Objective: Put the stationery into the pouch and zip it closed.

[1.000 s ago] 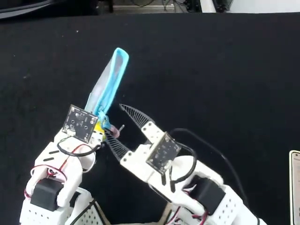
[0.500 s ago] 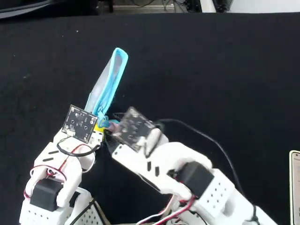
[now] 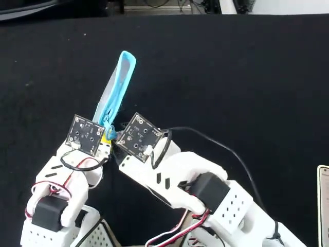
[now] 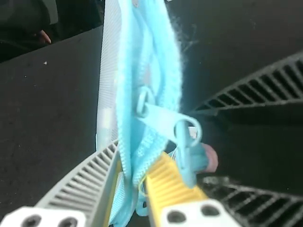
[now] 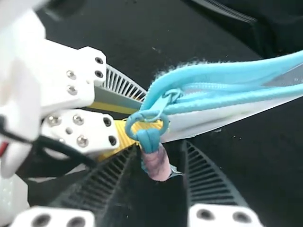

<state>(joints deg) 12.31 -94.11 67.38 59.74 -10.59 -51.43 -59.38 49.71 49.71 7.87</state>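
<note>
Edgewise, slim blue mesh pouch (image 3: 117,85), looped zipper pull (image 5: 152,128), ribbed right fingers (image 5: 208,182)

Surface (image 3: 247,77): black, matte, cloth-like, covering nearly the whole high view, with a few pale specks scattered on it. At the right edge of the high view, on the near side, a pale flat card or sheet (image 3: 324,206) lies on the surface, cut off by the frame; its print is too small to tell. Beyond the far edge of the surface are dark cables (image 3: 205,6), a white panel (image 3: 288,5) at the far right corner, and a grey strip (image 3: 25,10) at the far left.
</note>
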